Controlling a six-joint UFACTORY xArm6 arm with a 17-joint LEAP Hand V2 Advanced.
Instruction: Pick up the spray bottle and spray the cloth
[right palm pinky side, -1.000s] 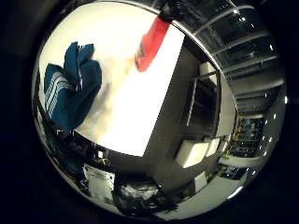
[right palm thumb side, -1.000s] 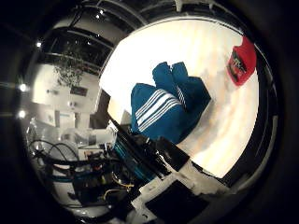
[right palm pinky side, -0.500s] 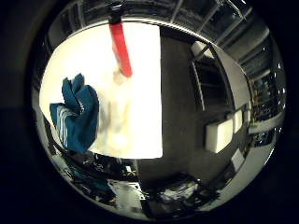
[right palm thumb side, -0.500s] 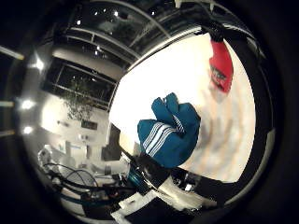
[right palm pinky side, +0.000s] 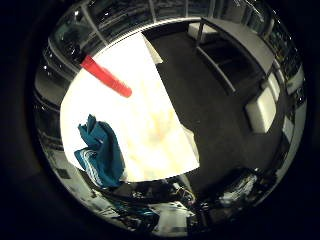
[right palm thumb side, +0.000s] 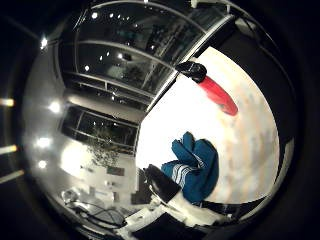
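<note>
A red spray bottle (right palm pinky side: 105, 76) with a black top is on the white table (right palm pinky side: 150, 110), away from the palm. The thumb side view also shows the bottle (right palm thumb side: 215, 92). A teal cloth with white stripes (right palm pinky side: 100, 155) lies crumpled on the same table, a short way from the bottle, and it shows in the thumb side view too (right palm thumb side: 192, 165). My hand is well above the table, away from both things.
Dark floor (right palm pinky side: 215, 110) runs along the table's long edge. Grey benches (right palm pinky side: 235, 45) and a white box (right palm pinky side: 262, 108) stand beyond it. Tall windows with lights (right palm thumb side: 120, 70) and a plant (right palm thumb side: 100, 152) are past the table's far side.
The whole picture has turned and shifted, so the camera has moved. The bottle and cloth look smaller and farther off. Neither has moved on the table.
</note>
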